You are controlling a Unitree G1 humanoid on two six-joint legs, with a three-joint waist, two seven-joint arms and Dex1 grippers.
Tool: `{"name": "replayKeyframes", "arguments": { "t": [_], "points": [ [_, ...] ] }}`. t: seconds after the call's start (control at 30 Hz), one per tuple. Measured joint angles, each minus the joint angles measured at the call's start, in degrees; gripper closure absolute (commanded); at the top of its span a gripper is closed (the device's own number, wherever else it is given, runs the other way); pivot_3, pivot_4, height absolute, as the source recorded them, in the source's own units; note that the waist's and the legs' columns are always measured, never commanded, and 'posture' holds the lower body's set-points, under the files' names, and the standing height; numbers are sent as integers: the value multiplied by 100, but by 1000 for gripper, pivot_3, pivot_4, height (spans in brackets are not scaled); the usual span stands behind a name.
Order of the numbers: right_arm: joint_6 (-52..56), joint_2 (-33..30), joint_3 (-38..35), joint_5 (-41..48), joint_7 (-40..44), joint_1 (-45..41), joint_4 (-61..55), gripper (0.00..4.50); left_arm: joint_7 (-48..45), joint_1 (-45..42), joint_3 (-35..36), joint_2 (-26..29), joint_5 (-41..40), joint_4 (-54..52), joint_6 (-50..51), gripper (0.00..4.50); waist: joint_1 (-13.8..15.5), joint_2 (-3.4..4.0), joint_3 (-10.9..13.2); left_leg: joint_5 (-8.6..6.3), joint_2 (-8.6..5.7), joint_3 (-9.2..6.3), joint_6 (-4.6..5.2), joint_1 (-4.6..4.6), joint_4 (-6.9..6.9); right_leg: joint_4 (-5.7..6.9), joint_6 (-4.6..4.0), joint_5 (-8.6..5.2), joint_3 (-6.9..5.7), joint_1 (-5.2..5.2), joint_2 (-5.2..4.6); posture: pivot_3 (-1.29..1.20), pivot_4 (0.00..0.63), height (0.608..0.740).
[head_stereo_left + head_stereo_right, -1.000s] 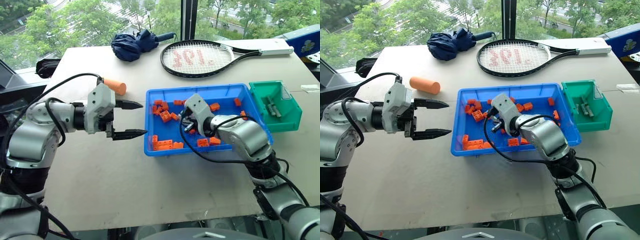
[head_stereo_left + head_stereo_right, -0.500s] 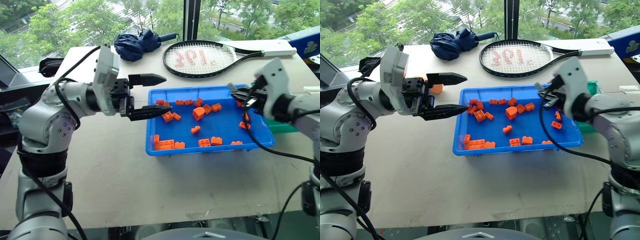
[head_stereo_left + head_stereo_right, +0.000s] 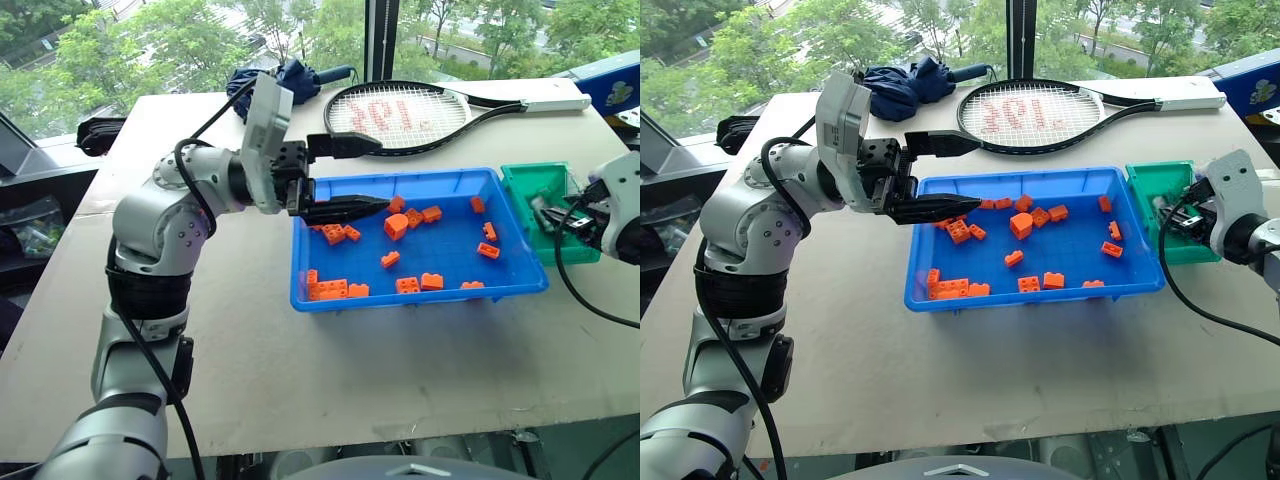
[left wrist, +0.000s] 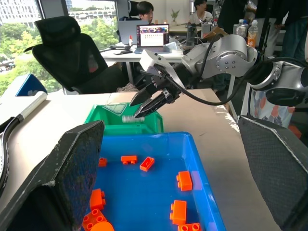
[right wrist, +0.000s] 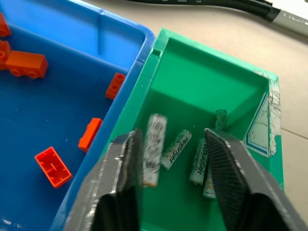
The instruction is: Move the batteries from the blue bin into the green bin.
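I've got the right end effector [image 5: 171, 159] over the green bin [image 5: 207, 91], fingers spread apart and gripping nothing; in the right wrist view a battery [image 5: 154, 147] sits just beside the inner face of one finger [image 5: 127, 168], but I can't tell whether it touches the finger or already lies on the bin floor. Other batteries [image 5: 198, 161] are in the green bin next to it, lying close together near the middle of the floor, one [image 5: 176, 148] at a slant. In the left wrist view a battery [image 4: 129, 119] shows right at the right end effector's tips, above the green bin's rim. The green bin sits on the bench [image 3: 350, 370] touching the right-hand short end of the blue bin [image 3: 420, 298]. Blue bin holds only orange toy bricks [image 3: 330, 290] that I can see, scattered loose, with a cluster at the near left corner and more toward the far side; no grey cylinder visible among them. Left end effector [image 3: 362, 178] is held level over the far left corner of the blue bin, pointing toward the right, fingers wide apart and empty, clear of the bricks below. At the far side of the bench lie a tennis racket [image 3: 400, 112] and a folded dark blue umbrella [image 3: 285, 78], both well apart from the bins. People sit at desks in the background of the left wrist view.
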Motion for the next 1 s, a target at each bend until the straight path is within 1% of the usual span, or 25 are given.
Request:
{"name": "replayKeyframes", "arguments": {
  "t": [0.07,0.1,0.17,0.27,0.3,0.33,0.37,0.43,0.5,0.57,0.6,0.67,0.77,0.87,0.9,0.97,1.0],
  "points": [
    [3,0,-33,22,-8,-12,1,130,-22,1,0,-5,16,5,-28,0,2,0,0,0,0,-1,0,0,0,0,0,0,-1,0,0,0,150,740],
    [0,0,-59,20,-16,-13,10,34,-23,2,0,-4,23,5,-40,0,6,0,0,0,0,-1,0,0,0,-1,0,0,0,0,0,0,150,740],
    [-8,0,-134,23,-32,-13,30,34,-22,37,2,12,64,-14,-58,0,20,0,0,0,0,0,0,0,0,-1,0,0,1,0,0,0,150,740],
    [-88,29,-333,203,76,67,-91,34,-41,549,18,349,203,-138,-106,0,-1,1,-1,0,3,2,0,4,-6,-1,0,0,5,-1,4,0,150,740],
    [-128,57,-427,283,133,158,-168,34,-34,713,26,443,250,-148,-121,0,0,1,-1,0,5,0,0,3,-7,-2,0,0,2,-1,5,0,150,740],
    [-279,153,-582,424,269,424,-368,34,4,994,112,572,307,-151,-135,0,8,0,0,0,6,-4,0,2,-6,-3,0,0,-2,-1,5,0,150,740],
    [-299,165,-588,438,286,457,-385,34,10,1025,128,586,316,-150,-135,0,12,0,0,0,6,-5,0,2,-6,-4,0,0,-2,0,6,0,150,740],
    [-709,320,-791,622,612,1078,-703,34,177,1329,405,727,341,-278,-173,0,72,0,-1,-1,5,-4,0,3,-4,-6,0,0,-1,2,5,0,150,740],
    [-1135,596,-1049,826,1008,1849,-864,34,288,1958,898,1111,414,-382,-227,0,102,2,0,-1,5,-1,0,5,-9,-9,0,0,2,2,5,0,150,740],
    [-1444,769,-1327,947,1219,2211,-869,34,359,2407,1173,1206,460,-469,-259,0,121,4,1,-1,4,5,1,6,-3,-6,0,0,7,4,5,0,150,740],
    [-1660,864,-1578,1112,1453,2509,-929,34,406,2778,1336,1213,468,-571,-334,0,139,6,-1,-1,4,5,1,11,-4,-8,0,0,8,10,5,0,150,740],
    [-1852,893,-1822,1342,1844,3022,-981,34,475,3350,1509,1214,554,-628,-457,0,168,6,-1,-1,5,3,1,21,-4,-8,0,0,6,19,7,0,150,740],
    [-2204,1008,-2004,1628,2487,3663,-896,34,480,4341,1727,1202,611,-881,-602,0,201,6,-1,-3,7,9,2,40,-9,-10,-1,0,11,36,7,0,150,740],
    [-2798,987,-2009,1586,3046,3944,-481,34,494,5178,1795,1060,729,-1302,-888,0,244,9,1,-15,11,23,17,101,-30,-37,-3,-2,19,101,6,0,150,740],
    [-3034,941,-1996,1479,3218,4057,-227,34,510,5487,1803,982,805,-1417,-1002,0,259,10,0,-32,15,31,44,118,-38,-45,-3,-3,22,118,6,0,150,740],
    [-3413,903,-1966,1322,3435,4089,220,34,641,5804,1810,808,935,-1454,-1169,0,289,13,-1,-33,16,32,46,115,-36,-49,-3,-2,21,118,6,0,150,740],
    [-3762,845,-1946,1159,3584,4103,635,34,736,6023,1802,674,1075,-1455,-1359,0,297,13,-1,-33,16,34,45,116,-35,-51,-3,-2,22,119,6,0,150,740]
  ]
}}
